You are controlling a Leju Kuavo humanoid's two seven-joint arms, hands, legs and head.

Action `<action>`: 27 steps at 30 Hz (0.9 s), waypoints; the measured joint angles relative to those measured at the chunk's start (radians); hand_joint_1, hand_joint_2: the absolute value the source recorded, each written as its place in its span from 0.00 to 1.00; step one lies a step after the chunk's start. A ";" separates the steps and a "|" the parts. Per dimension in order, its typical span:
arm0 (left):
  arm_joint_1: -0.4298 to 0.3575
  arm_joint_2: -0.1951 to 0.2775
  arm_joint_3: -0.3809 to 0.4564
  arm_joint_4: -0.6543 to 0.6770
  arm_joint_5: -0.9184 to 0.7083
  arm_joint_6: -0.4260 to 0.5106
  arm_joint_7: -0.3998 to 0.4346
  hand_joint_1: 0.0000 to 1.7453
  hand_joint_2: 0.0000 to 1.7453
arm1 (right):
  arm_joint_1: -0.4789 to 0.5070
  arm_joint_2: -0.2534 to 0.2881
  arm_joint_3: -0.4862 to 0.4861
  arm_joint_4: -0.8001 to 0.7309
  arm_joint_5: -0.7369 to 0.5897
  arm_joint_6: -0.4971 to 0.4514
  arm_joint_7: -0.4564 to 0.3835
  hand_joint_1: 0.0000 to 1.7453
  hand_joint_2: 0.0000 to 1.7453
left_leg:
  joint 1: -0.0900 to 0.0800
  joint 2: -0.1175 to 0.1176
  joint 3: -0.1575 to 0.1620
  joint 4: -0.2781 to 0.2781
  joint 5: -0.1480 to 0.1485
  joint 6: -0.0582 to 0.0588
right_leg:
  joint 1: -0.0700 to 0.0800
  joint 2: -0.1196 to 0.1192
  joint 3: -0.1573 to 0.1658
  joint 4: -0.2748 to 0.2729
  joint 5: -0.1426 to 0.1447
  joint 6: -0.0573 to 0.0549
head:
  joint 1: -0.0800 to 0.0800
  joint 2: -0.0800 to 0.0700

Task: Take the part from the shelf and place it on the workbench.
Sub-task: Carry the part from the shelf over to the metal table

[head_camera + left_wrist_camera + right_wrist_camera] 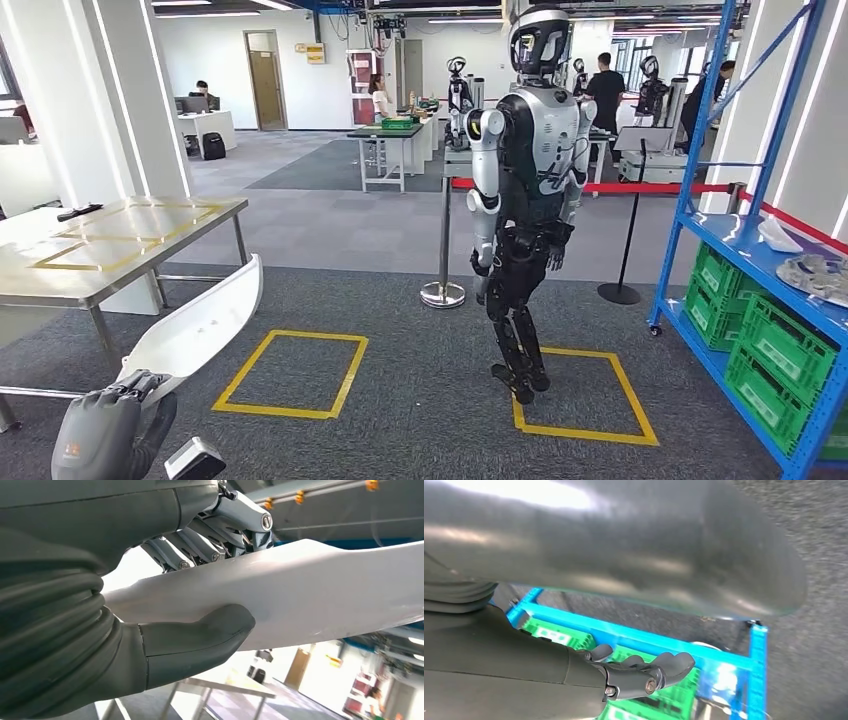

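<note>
One long white glossy curved panel — the part — is already off the blue steel shelf and in the left hand, which clamps its near end: in the left wrist view the thick grey thumb presses one face of the part while the metal-jointed fingers fold over the opposite edge. From that hand the panel's long axis runs up and away, slanting toward the steel workbench with yellow tape lines on its top; the far tip shows just beside the workbench's far right corner leg, lower than the top, not yet over it.

Relative to the workbench, the shelf with its green plastic crates is well apart, on the far side of the carpet; between them stands another silver and black humanoid robot on a yellow floor square. The left hand is the nearer one to the workbench by far. The right hand hangs beside the shelf's blue frame with fingers curled in on nothing.

My judgement: carrying is under way, and the coming move turns on lifting the far tip above the tabletop edge — swinging the axis flat over it — before letting go.
</note>
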 joint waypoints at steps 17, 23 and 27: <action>-0.005 -0.005 0.000 -0.005 0.009 0.001 0.010 1.00 1.00 | -0.002 -0.003 0.000 0.000 0.027 0.000 0.001 0.00 0.00 | 0.012 -0.212 -0.006 -0.016 0.017 0.009 | -0.011 0.164 -0.028 0.012 0.012 0.025 | 0.010 0.000; 0.011 0.013 0.001 -0.018 0.009 -0.001 0.019 1.00 1.00 | -0.002 -0.003 0.000 0.000 0.039 0.000 0.000 0.00 0.00 | 0.009 -0.100 -0.103 0.175 -0.088 -0.019 | -0.010 0.092 -0.020 -0.004 0.024 -0.010 | 0.001 0.000; 0.030 0.017 0.000 -0.023 0.006 -0.001 0.024 1.00 1.00 | -0.001 -0.002 0.000 0.000 0.044 -0.002 -0.002 0.00 0.00 | 0.014 -0.080 -0.112 0.217 -0.079 -0.022 | -0.010 0.042 -0.017 -0.003 0.019 -0.011 | 0.000 0.000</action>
